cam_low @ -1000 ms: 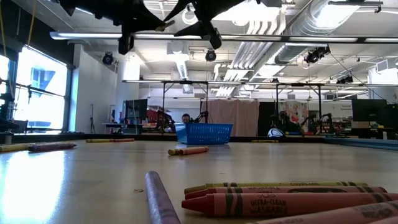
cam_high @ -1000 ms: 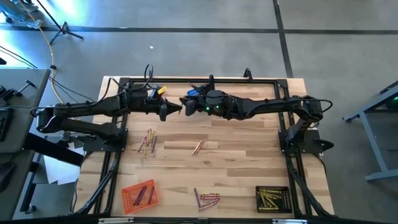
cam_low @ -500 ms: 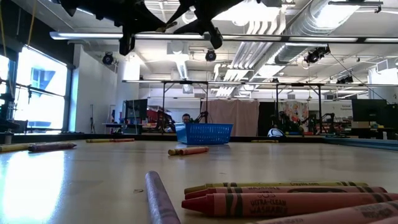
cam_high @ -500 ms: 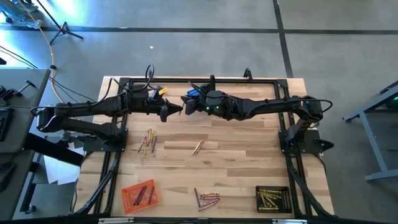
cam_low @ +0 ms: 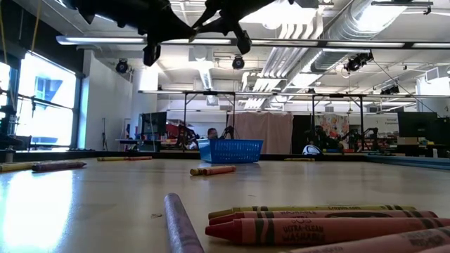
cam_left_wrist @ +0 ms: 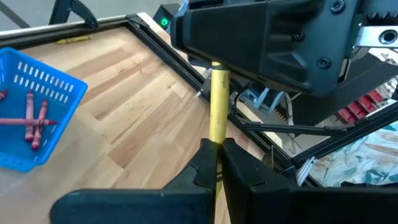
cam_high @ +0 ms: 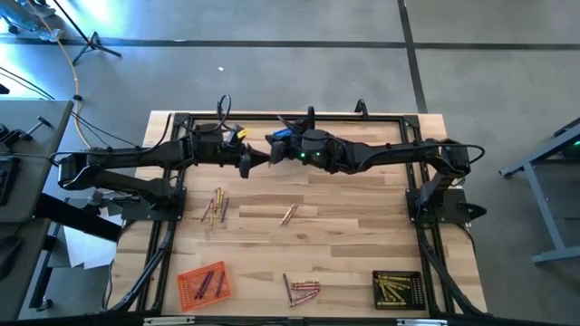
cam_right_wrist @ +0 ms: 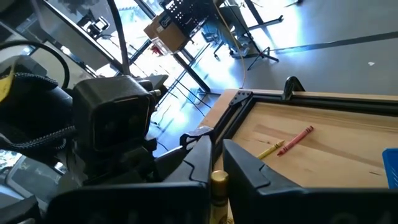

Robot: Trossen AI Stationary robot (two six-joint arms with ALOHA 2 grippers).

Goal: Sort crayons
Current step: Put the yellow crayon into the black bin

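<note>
High over the table's (cam_high: 362, 204) twelve o'clock edge, I've got both end effectors, left (cam_left_wrist: 216, 163) and right (cam_right_wrist: 217, 163), clamped on one yellow crayon (cam_left_wrist: 217, 111).

Both dark arms meet tip to tip above the upper-middle of the high view, left gripper (cam_high: 256, 160) and right gripper (cam_high: 272, 158) both clamped on one yellow crayon (cam_left_wrist: 217, 106), so that strip is blocked. Blue mesh basket (cam_high: 281, 136) sits just behind the right gripper. Centre of the light wood-plank table (cam_high: 353, 226) is mostly free: only a small cluster of loose crayons (cam_high: 215, 206) left of centre and a pair (cam_high: 288, 215) mid-frame. Bottom edge is crowded: orange mesh basket (cam_high: 203, 283) lower left, crayon pile (cam_high: 302, 290) bottom centre, black mesh basket (cam_high: 398, 290) lower right. Black frame rails (cam_high: 424, 217) line both sides.
</note>
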